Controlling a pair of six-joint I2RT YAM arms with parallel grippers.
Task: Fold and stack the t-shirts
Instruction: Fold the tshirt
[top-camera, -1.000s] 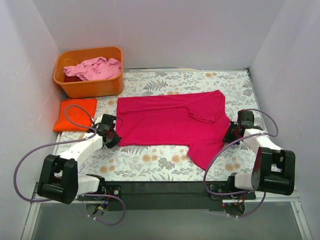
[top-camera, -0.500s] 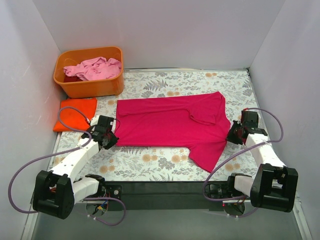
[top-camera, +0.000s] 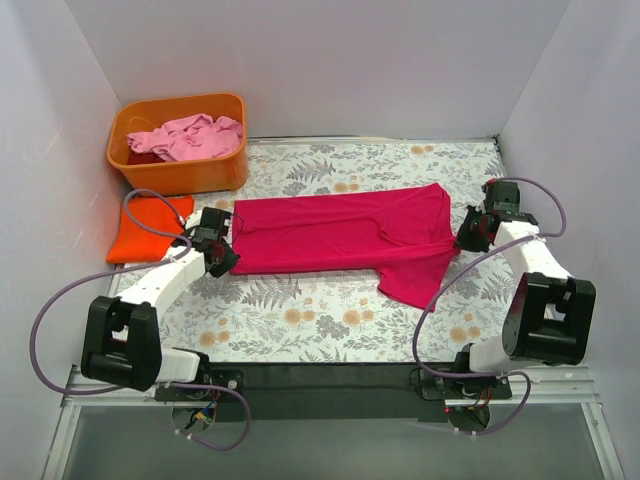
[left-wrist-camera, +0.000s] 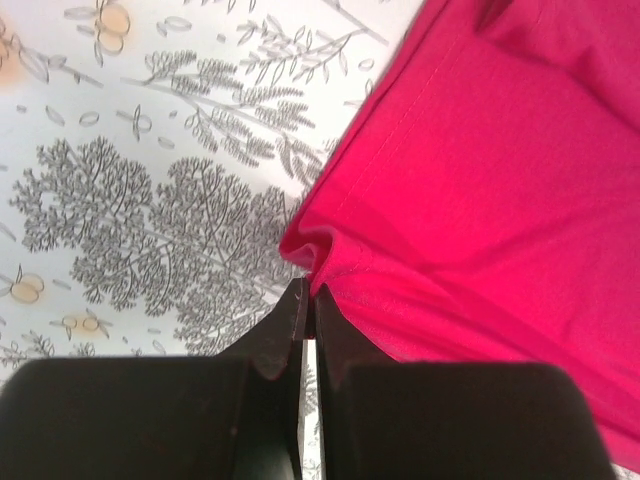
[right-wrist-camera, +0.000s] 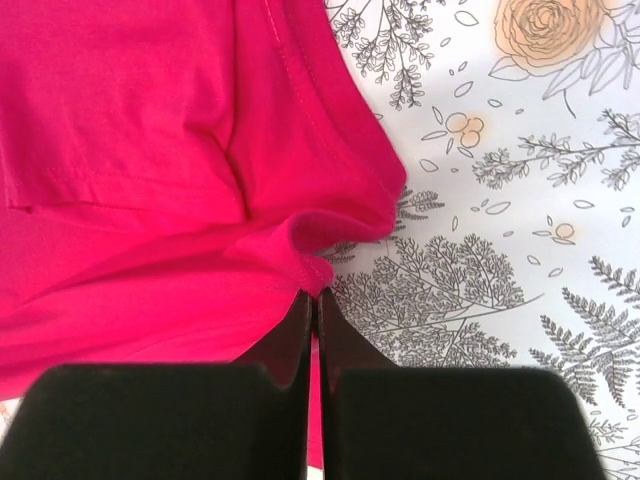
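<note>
A magenta tee (top-camera: 340, 232) lies stretched sideways across the middle of the flowered table (top-camera: 320, 315), folded lengthwise into a long band, with one flap trailing toward the near edge at its right end. The left gripper (left-wrist-camera: 308, 295) has its fingers pressed together on a puckered bit of hem at the tee's left end. The right gripper (right-wrist-camera: 312, 297) likewise pinches a small bunched fold at the right end. In the far left corner an orange tub (top-camera: 180, 176) holds a crumpled pink tee (top-camera: 190, 135) lying over a dark red one (top-camera: 140, 157). Just in front of the tub, an orange tee (top-camera: 150, 232) sits folded flat beside the left arm.
</note>
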